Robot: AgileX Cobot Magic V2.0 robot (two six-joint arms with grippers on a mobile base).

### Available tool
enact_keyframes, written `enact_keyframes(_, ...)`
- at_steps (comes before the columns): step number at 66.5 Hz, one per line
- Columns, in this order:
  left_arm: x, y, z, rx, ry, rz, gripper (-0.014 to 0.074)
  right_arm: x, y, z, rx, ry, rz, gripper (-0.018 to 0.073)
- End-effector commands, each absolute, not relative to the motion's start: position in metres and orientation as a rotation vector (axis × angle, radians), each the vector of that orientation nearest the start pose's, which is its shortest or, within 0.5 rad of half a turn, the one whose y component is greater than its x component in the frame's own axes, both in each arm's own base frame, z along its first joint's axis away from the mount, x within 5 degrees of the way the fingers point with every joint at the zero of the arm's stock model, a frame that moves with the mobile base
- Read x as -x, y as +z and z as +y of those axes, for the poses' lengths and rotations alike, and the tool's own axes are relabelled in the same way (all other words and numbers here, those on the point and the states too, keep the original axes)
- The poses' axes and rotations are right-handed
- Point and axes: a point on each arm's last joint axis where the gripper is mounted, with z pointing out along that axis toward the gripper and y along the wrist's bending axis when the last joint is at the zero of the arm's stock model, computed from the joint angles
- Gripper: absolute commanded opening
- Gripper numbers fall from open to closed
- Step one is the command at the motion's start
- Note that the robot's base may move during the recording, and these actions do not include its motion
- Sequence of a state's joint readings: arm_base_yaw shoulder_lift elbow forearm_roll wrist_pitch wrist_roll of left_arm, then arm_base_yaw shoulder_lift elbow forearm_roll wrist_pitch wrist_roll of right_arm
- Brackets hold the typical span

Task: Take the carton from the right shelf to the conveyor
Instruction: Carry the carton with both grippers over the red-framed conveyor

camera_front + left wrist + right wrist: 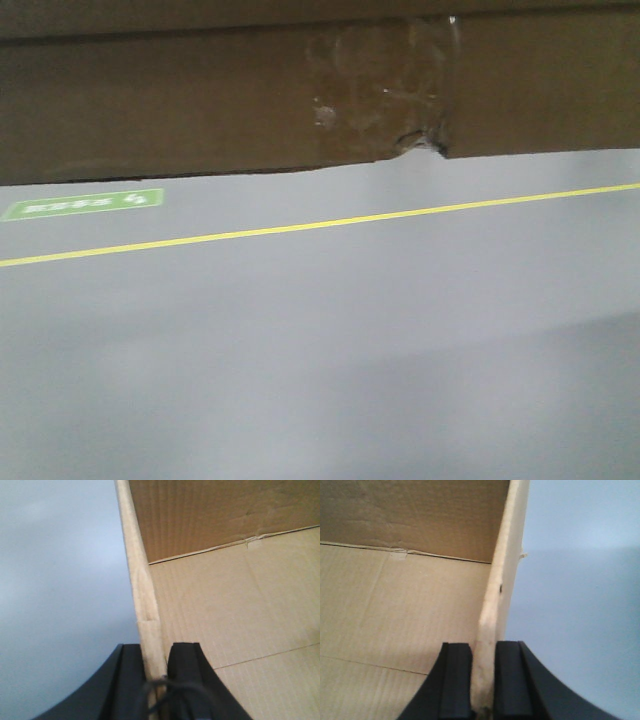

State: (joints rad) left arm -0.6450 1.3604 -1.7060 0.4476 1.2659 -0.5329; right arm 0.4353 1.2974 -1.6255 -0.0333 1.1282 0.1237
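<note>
Smooth grey floor (320, 380), crossed by a yellow line (300, 226) and a green floor marking (82, 204), filled the front view below the carton (180, 100), which hung across the top of the frame, clear of any support. Neither the right shelf nor the conveyor appeared in any view, so the box seemed to be in mid-transfer between them.

The left gripper (157, 652) had its black fingers (184, 665) closed on the carton's left side wall (142, 595), one pad outside and one inside. The right gripper (482, 652) pinched the right side wall (502, 580) the same way, its fingers (457, 675) pressed against the cardboard. Gripping opposite walls from above likely spread the load of a box too wide for one arm and kept it level.

Both wrist views looked down into the bare interior, past the floor flaps to the far wall, showing the carton upright with its open top facing up. Its long axis ran side to side across the robot's front, the lower edge nearly level and rising slightly to the right. A clear tape patch (375, 80) and a small tear (420, 142) marked that bottom edge on the face turned toward the front camera.
</note>
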Motion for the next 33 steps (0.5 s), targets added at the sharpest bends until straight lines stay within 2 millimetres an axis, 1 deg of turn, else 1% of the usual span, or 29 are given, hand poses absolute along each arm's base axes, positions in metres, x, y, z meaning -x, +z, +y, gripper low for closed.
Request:
enact_keyframes(1,-0.2237,0.4769,-0.1291,-0.123,-0.098,2.250,-0.0017,-0.2260,0.4759,0.1062,0.360,0.301,2.188,-0.0067)
enact_keyframes(33,-0.2245,0.4777,-0.1273,-0.120,-0.071,2.238,-0.0017,-0.2260,0.4759,0.1062,0.360,0.301,2.188,-0.0067)
